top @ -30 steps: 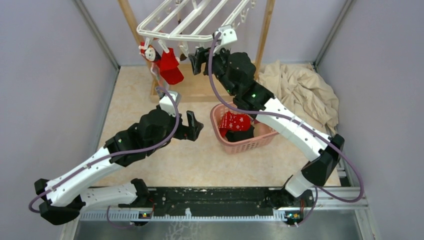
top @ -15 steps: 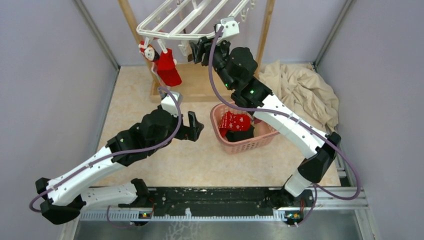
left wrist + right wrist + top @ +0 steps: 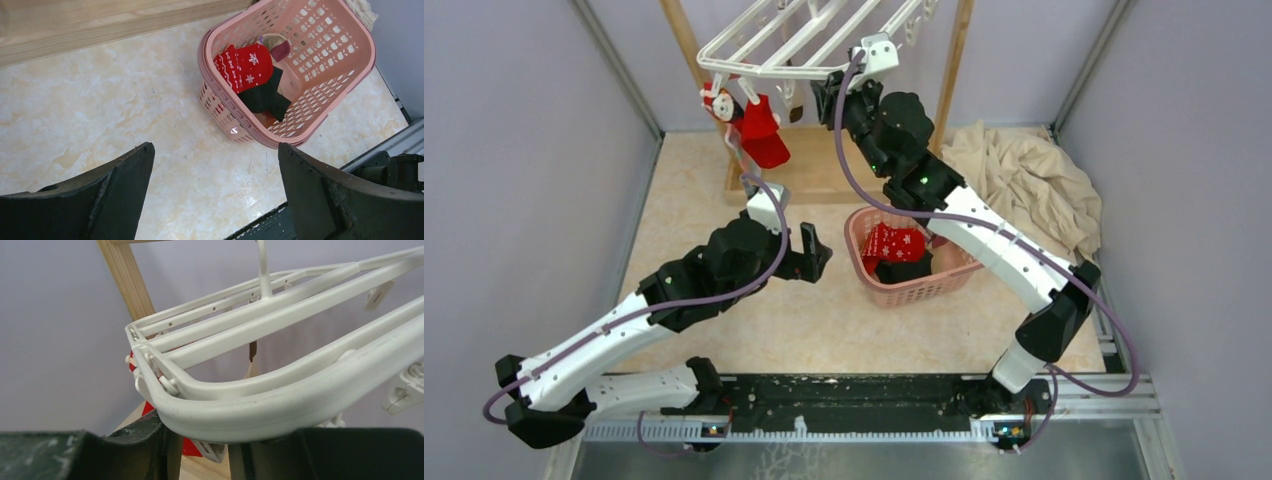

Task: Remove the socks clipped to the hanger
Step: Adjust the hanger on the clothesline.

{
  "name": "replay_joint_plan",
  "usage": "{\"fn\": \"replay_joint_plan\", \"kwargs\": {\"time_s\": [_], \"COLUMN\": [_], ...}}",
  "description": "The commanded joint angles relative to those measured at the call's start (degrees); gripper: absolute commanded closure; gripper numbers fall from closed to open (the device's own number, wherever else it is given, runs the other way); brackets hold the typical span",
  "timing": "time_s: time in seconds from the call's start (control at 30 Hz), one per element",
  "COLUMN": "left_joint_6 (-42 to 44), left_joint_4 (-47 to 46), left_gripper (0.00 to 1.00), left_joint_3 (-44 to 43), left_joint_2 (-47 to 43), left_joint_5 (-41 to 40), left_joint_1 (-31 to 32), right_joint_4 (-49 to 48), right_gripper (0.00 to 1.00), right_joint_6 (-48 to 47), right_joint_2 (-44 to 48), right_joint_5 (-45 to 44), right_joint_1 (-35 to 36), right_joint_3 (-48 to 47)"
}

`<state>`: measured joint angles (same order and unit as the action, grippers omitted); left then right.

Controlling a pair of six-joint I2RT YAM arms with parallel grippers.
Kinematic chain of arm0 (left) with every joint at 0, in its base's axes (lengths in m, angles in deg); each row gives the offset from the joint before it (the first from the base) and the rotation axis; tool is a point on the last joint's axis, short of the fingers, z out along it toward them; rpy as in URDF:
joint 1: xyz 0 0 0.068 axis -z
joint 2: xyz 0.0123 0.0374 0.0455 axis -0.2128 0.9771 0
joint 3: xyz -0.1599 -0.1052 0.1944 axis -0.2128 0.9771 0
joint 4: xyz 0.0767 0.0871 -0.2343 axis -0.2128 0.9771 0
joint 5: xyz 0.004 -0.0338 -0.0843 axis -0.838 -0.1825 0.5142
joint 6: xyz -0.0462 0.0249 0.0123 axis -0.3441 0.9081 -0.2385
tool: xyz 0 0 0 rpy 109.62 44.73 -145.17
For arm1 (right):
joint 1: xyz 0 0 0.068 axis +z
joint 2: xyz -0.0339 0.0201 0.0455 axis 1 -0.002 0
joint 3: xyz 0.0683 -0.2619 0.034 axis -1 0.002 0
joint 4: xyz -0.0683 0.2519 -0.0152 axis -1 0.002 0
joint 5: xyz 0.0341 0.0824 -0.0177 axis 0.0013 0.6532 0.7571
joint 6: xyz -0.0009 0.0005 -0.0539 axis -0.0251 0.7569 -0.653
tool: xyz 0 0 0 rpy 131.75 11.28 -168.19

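The white hanger (image 3: 794,40) hangs at the top between wooden posts. One red sock (image 3: 759,130) with a cartoon figure is clipped at its left near corner. My right gripper (image 3: 824,95) is raised just under the hanger's near rail (image 3: 280,405), fingers slightly apart, with a white clip (image 3: 210,450) and the red sock (image 3: 187,446) seen in the gap; it holds nothing. A small brown piece (image 3: 253,351) dangles further back. My left gripper (image 3: 809,250) is open and empty above the floor, left of the basket; the left wrist view shows it (image 3: 215,185) wide open.
A pink lattice basket (image 3: 914,290) on the floor holds a red patterned sock (image 3: 245,65), a black sock (image 3: 265,97) and a beige one (image 3: 277,47). A beige cloth (image 3: 1024,180) lies at right. Wooden posts (image 3: 686,40) and base (image 3: 824,170) stand behind.
My right gripper has risen and moved back, from beside the hanger's near edge to right under its rail. The left arm has barely moved.
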<state>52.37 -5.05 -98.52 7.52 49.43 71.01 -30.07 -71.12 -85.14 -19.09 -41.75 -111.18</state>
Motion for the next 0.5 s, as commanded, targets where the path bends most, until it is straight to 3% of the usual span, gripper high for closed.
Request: {"fn": "replay_joint_plan", "kwargs": {"time_s": [0.0,0.47], "left_joint_6": [0.5,0.5], "left_joint_4": [-0.4,-0.1], "left_gripper": [0.01,0.01], "left_joint_3": [-0.6,-1.4], "left_joint_2": [-0.1,0.7], "left_joint_5": [-0.2,-0.1], "left_joint_1": [-0.2,-0.2], "right_joint_4": [-2.4,-2.7], "right_gripper": [0.70,0.75], "right_joint_6": [1.5,8.6], "right_joint_2": [0.9,4.4], "right_joint_5": [0.2,2.9], "right_joint_1": [-1.8,-10.3], "right_joint_3": [-2.3,2.7]}}
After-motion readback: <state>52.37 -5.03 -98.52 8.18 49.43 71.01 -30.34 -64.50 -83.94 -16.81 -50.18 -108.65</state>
